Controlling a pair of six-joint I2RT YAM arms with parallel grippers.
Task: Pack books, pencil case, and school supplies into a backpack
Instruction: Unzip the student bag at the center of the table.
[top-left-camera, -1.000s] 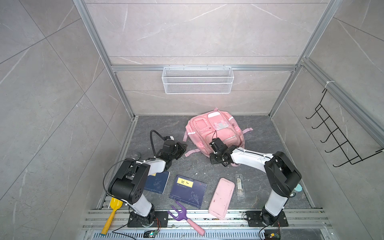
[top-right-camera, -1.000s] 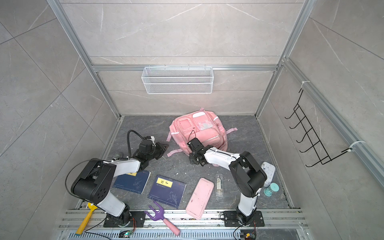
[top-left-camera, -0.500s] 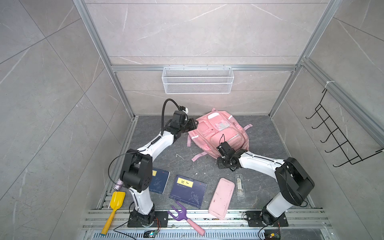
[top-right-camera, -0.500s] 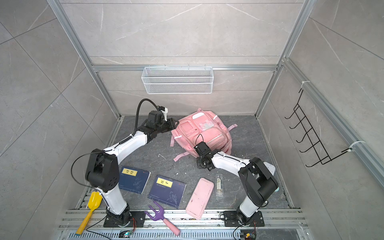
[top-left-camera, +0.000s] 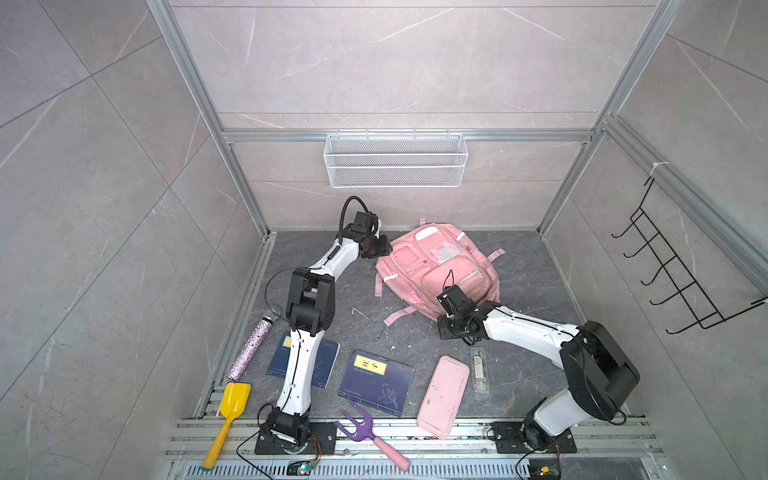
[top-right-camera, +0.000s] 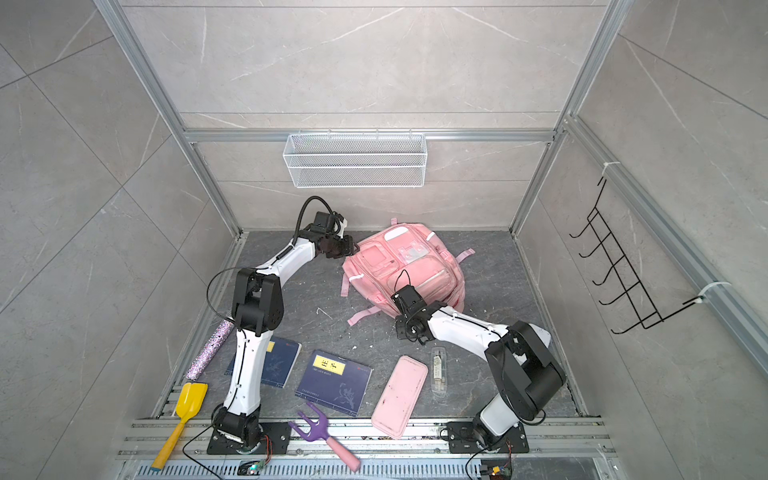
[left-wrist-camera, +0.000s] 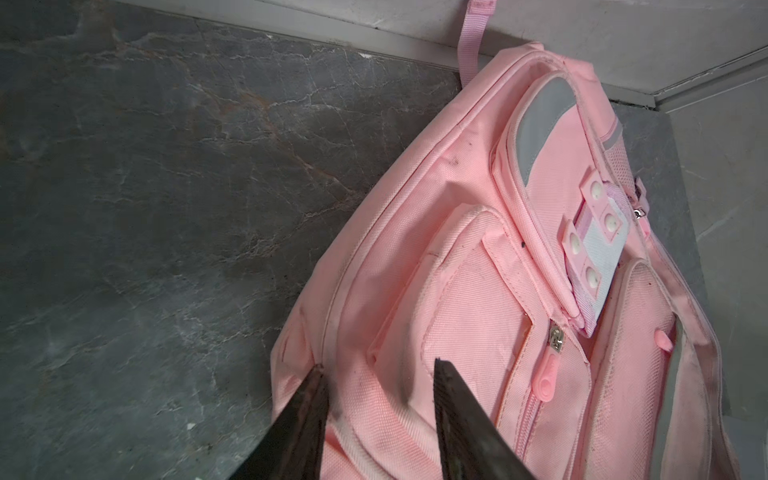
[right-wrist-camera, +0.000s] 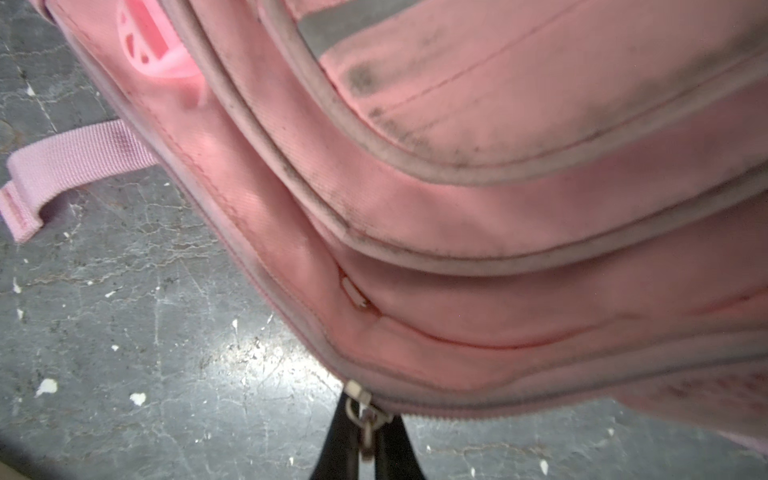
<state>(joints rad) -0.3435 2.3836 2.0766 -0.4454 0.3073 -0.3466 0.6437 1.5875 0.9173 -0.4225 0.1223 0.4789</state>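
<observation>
Grey tiled walls (top-left-camera: 395, 62), dark floor (top-left-camera: 532, 270) — wire basket (top-left-camera: 395, 160)

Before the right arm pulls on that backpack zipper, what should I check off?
1. Right gripper shut on the zipper pull: ok.
2. Left gripper steadying the backpack: jaws apart astride its edge, contact unclear: cannot tell.
3. Compartment open enough for packing: looks zipped: not ok.
4. Books, pencil case and supplies packet lying flat on the floor near the arms: ok.
5. Loose strap clear of the zipper: ok.
</observation>
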